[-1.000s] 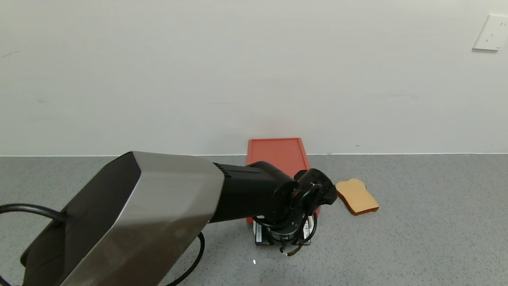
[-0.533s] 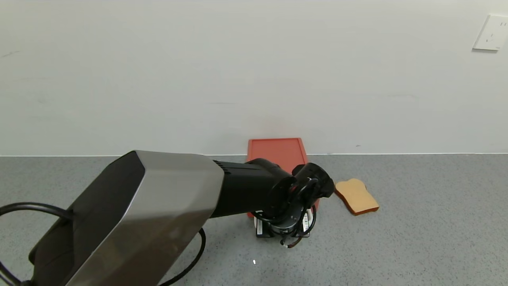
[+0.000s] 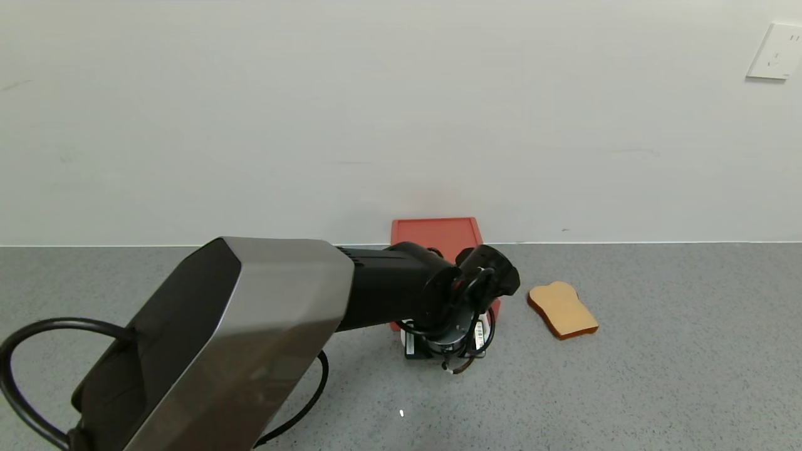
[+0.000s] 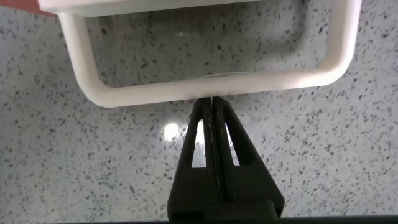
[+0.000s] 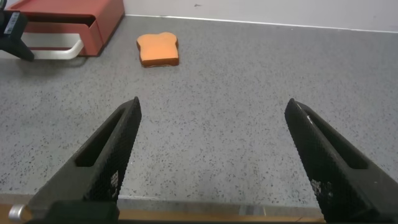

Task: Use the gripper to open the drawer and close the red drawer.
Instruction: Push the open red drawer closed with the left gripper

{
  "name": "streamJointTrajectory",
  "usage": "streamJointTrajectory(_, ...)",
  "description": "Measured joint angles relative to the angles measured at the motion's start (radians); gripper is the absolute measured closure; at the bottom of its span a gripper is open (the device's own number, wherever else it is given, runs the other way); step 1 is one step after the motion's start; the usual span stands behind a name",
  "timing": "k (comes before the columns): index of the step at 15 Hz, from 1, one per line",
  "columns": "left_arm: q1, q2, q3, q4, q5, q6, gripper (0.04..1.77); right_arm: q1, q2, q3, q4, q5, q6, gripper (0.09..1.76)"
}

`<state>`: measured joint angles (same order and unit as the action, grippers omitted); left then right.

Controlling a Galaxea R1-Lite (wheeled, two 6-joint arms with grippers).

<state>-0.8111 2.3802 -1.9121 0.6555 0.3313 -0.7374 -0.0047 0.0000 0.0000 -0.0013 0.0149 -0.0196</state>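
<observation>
We see the left gripper (image 4: 211, 106) clenched, tips pressed against the white handle (image 4: 205, 90) of the red drawer (image 3: 437, 237) by the wall; arm stretched forward. Right gripper (image 5: 211, 155) spread wide, parked over the counter (image 5: 249, 93).

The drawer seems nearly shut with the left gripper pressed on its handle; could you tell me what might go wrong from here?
The left gripper, closed, meets the white handle of the drawer only at its narrow tips, so it may slip off the rounded bar. An off-centre push could skew the box. The toast slice lies beside it and might get nudged.
</observation>
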Motion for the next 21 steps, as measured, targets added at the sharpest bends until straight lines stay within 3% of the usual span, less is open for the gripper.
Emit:
streamJointTrajectory(5,0.021,0.014,-0.007,-0.064,0.004,0.043,1.7,0.0,0.0,0.0,0.0,0.0,0.0,0.15)
streamJointTrajectory(21,0.059,0.046,-0.051,-0.094,0.039,0.099,1.7,0.0,0.0,0.0,0.0,0.0,0.0,0.14)
